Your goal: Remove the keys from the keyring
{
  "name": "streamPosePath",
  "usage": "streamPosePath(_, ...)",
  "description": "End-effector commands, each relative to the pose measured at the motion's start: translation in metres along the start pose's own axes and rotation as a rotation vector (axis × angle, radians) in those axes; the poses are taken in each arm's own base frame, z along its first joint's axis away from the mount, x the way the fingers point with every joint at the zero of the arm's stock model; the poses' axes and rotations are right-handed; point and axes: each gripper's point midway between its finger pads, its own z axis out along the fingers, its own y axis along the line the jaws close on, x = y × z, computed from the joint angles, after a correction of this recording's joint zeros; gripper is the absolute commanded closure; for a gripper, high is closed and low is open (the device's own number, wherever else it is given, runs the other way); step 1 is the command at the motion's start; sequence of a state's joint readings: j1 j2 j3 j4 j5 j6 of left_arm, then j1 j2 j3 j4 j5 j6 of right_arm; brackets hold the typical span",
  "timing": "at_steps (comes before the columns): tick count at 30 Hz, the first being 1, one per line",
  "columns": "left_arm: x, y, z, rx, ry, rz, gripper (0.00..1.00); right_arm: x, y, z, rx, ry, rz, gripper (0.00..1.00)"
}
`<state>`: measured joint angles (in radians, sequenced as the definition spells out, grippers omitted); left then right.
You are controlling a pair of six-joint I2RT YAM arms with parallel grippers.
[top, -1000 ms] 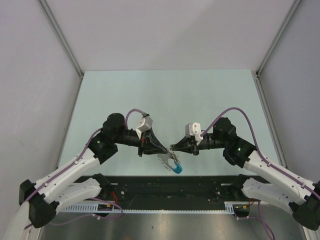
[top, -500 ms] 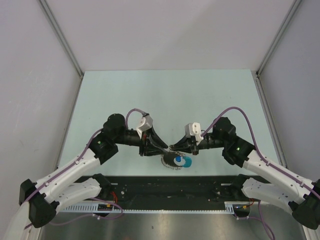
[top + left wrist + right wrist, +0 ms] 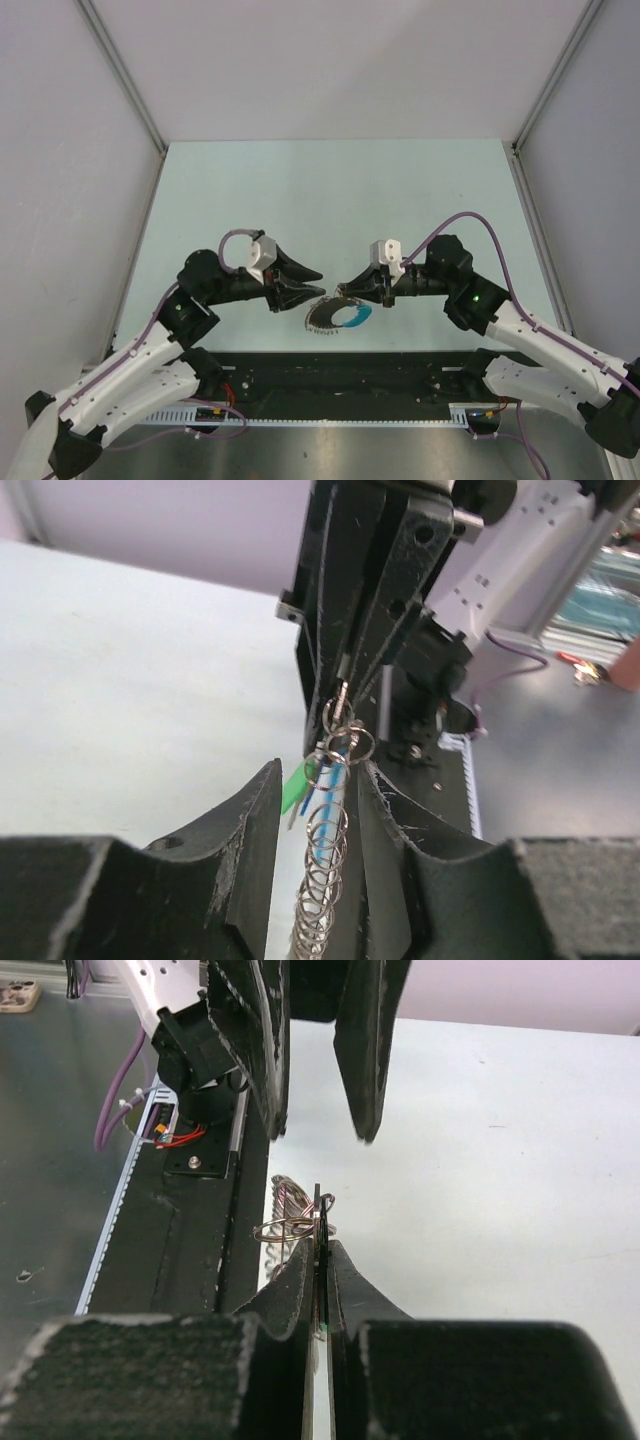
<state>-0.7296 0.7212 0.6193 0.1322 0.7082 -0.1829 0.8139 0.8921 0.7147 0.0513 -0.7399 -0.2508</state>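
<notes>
A pale green table (image 3: 330,190) sits enclosed by plain white walls (image 3: 330,60) with metal corner posts (image 3: 122,75).

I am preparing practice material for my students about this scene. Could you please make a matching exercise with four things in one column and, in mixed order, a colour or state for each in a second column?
Things:
1. left gripper
2. right gripper
3. plastic piece
4. table

Colours or states:
A. pale green
B. shut on the keys
C. bright blue
D. open

Pairs: 1-D, 2-B, 3-C, 4-A
</notes>
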Motion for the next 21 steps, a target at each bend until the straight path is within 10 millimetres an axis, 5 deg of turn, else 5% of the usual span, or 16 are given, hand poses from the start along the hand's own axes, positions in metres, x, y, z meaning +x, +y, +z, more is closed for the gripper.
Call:
streamPosePath(1,-0.024,0.012,-0.007,-0.110,-0.111,0.087,0.59,-0.043,-0.014,0.000,0.073,-0.104,-0.053,1.00)
streamPosePath(17,-0.021,0.003,-0.002,-0.109,-0.062,0.002,0.57,-0.047,-0.037,0.006,0.221,-0.121,-0.019,1.00)
streamPosePath(21,-0.016,0.005,-0.002,-0.130,-0.047,0.006,0.45,-0.047,-0.040,0.007,0.234,-0.122,-0.004,1.00)
